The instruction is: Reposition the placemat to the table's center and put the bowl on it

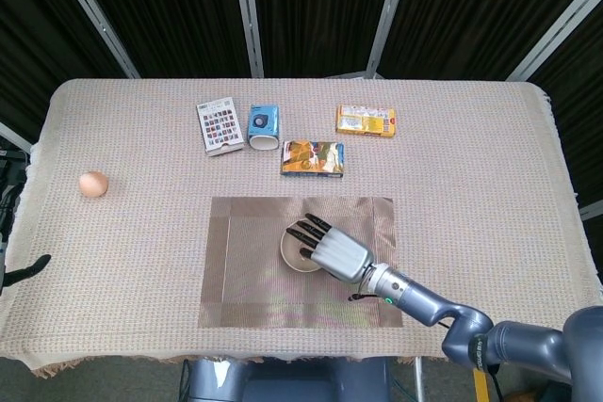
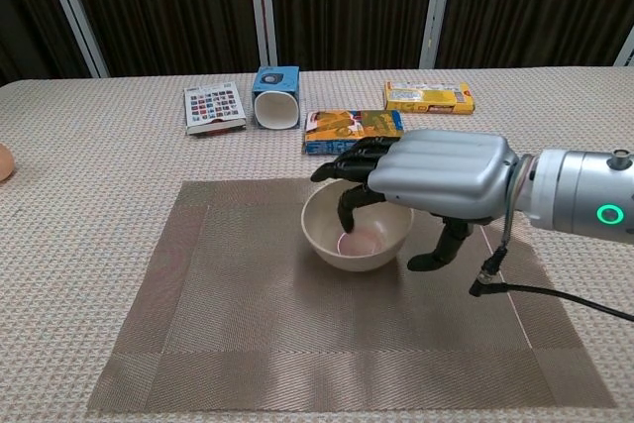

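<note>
The brown woven placemat [image 1: 243, 275] [image 2: 238, 324] lies at the table's middle, near the front edge. On it stands the beige bowl [image 1: 292, 251] [image 2: 349, 247], upright, a little right of the mat's middle. My right hand [image 1: 332, 251] [image 2: 436, 177] is letting go of the bowl: its dark fingers hook over the far rim into the bowl and the thumb sits by the outer wall. Only a dark sliver of my left hand [image 1: 26, 267] shows at the far left edge of the head view, its thumb reaching over the table's edge, too little to tell its state.
Along the back stand a stamp-patterned card box [image 1: 219, 125], a blue and white cup on its side [image 1: 264, 126], an orange-blue packet [image 1: 313, 157] just behind the mat, and a yellow box [image 1: 367, 120]. An egg [image 1: 92, 184] lies at the far left.
</note>
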